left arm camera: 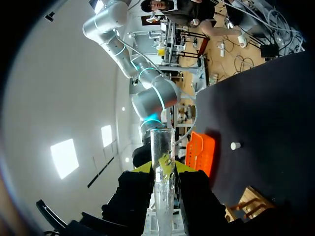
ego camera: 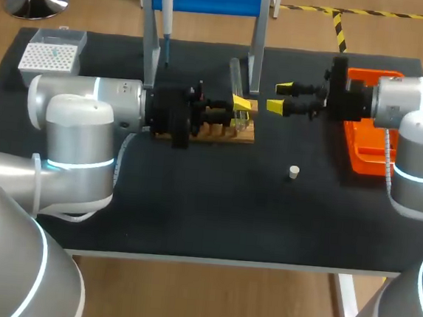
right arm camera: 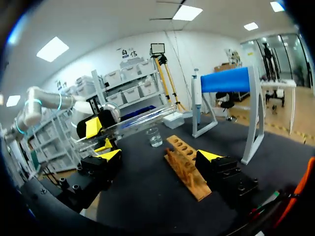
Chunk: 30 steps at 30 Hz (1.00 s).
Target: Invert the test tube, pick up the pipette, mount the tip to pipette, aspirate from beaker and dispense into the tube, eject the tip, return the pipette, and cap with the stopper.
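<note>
The left arm (ego camera: 90,111) comes in low from the left, wrist level, reaching along the wooden rack (ego camera: 221,133). The left gripper (ego camera: 242,108) sits over the rack's right end, its yellow fingers clamped on a glass tube (left arm camera: 162,147) from both sides. The right arm (ego camera: 414,124) stretches in from the right, wrist level too. The right gripper (ego camera: 278,96) hangs just past the rack's right end, fingers spread wide with nothing between them, facing the left gripper.
</note>
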### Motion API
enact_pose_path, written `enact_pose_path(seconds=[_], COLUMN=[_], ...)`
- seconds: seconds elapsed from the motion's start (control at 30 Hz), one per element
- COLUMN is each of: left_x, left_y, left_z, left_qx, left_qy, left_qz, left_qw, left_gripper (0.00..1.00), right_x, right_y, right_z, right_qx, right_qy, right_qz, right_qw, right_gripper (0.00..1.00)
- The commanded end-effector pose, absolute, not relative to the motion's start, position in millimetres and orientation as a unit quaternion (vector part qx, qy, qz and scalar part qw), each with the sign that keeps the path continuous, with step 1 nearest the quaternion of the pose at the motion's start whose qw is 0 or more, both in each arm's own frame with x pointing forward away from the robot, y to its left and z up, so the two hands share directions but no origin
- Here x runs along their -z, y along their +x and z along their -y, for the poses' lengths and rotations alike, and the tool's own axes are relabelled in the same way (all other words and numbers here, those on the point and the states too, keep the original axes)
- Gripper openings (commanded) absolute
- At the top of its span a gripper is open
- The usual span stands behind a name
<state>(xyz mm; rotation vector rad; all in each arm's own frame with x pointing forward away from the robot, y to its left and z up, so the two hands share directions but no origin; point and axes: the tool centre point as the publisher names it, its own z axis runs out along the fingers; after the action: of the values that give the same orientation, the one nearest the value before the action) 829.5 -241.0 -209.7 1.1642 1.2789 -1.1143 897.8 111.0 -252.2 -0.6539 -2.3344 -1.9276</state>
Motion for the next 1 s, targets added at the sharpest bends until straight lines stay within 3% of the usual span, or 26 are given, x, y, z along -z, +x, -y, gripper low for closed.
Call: enact_pose_path(seconds=[0.03,0.6,1.0], left_x=[210,210,210], left_y=[829,829,829], left_z=[241,241,241], left_qx=[0.463,0.463,0.463], left_qy=[0.485,0.485,0.485], left_qz=[-0.532,-0.532,-0.532], left_qw=[0.517,0.517,0.517], left_gripper=[0.00,0.00,0.00], right_x=[259,291,311], right_y=[892,920,927], right_z=[-119,-134,-146], right_qx=[0.599,0.500,0.502], right_qy=[-0.148,-0.082,-0.164], right_qz=[0.781,0.858,0.843], right_qw=[-0.098,-0.078,-0.100], right_gripper=[1.00,1.00,1.00])
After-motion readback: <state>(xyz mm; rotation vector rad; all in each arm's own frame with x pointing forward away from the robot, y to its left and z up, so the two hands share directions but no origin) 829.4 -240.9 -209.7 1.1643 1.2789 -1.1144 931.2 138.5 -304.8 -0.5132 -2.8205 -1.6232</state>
